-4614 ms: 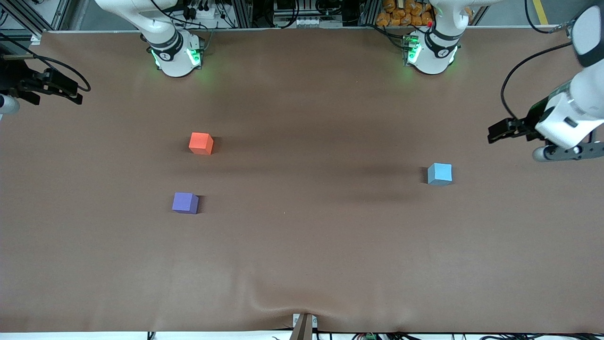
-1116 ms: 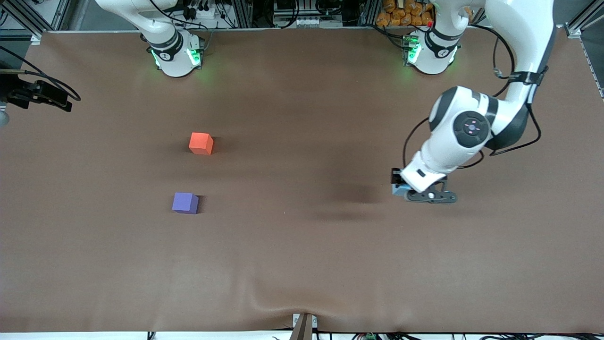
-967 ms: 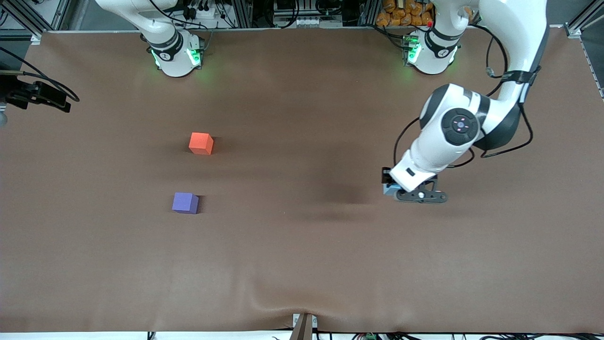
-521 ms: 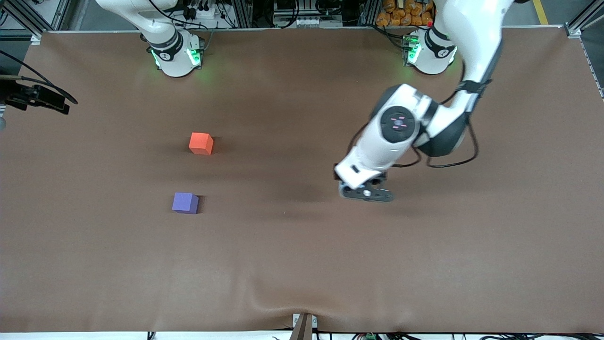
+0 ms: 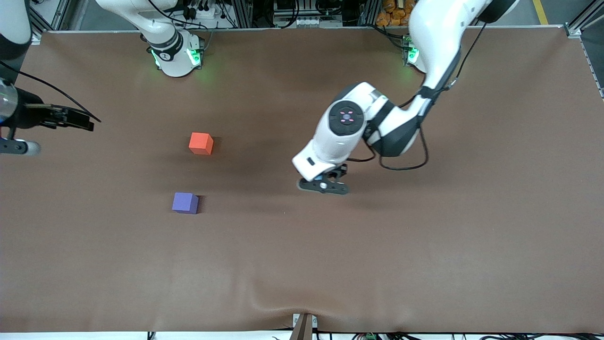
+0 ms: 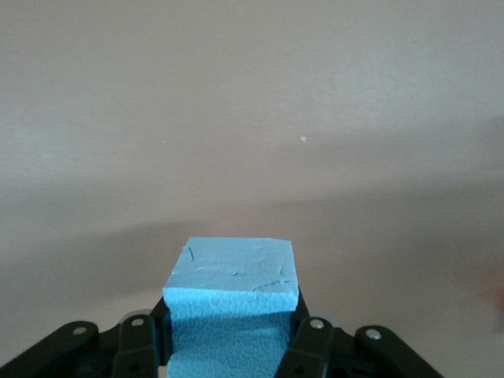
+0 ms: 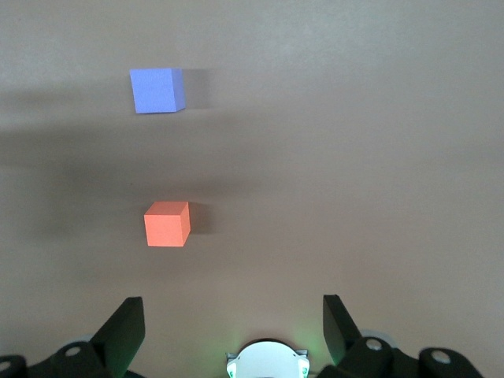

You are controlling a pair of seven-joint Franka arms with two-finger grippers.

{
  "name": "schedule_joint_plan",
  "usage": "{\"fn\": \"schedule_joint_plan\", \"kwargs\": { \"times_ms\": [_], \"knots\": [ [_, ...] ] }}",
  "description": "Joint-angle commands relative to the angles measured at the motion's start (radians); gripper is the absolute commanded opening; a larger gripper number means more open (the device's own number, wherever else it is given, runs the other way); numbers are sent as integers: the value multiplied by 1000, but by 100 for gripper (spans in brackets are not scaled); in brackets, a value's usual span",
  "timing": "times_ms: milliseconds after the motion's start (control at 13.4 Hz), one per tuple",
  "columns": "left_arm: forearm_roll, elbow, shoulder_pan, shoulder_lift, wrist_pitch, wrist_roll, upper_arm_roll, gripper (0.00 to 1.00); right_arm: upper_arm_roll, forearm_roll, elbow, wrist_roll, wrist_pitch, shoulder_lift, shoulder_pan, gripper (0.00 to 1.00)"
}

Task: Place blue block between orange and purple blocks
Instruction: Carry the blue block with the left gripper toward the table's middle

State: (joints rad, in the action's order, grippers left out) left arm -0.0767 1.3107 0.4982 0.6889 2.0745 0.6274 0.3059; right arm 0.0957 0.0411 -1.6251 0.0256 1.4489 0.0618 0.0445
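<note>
Sky-blue foam sits clamped between my left gripper's (image 6: pixel 232 346) fingers: the blue block (image 6: pixel 234 295) has left its old spot at the left arm's end of the table and now rides above the bare middle of the table (image 5: pixel 424 245). That carry has closed much of the way to the orange block (image 5: pixel 201 143) and purple block (image 5: pixel 185 203), which have not moved, so the gap between them is my drop spot. My right gripper (image 7: pixel 232 327) waits wide open and empty above the right arm's end.

Orange block (image 5: pixel 201 143) farther than purple block (image 5: pixel 185 203).
</note>
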Motion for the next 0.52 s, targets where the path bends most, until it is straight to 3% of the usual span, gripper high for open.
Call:
{"fn": "schedule_joint_plan", "kwargs": {
  "times_ms": [0,223,447],
  "knots": [
    [-3,-94,101,79,53,67,-47,0,-10,32,-71,-33,91,-4,23,100],
    [-3,-200,166,184,90,121,-51,0,-11,66,-81,-35,189,87,78,100],
    [-3,-205,221,233,145,124,-103,0,-11,141,-81,-38,267,176,115,100]
  ]
}}
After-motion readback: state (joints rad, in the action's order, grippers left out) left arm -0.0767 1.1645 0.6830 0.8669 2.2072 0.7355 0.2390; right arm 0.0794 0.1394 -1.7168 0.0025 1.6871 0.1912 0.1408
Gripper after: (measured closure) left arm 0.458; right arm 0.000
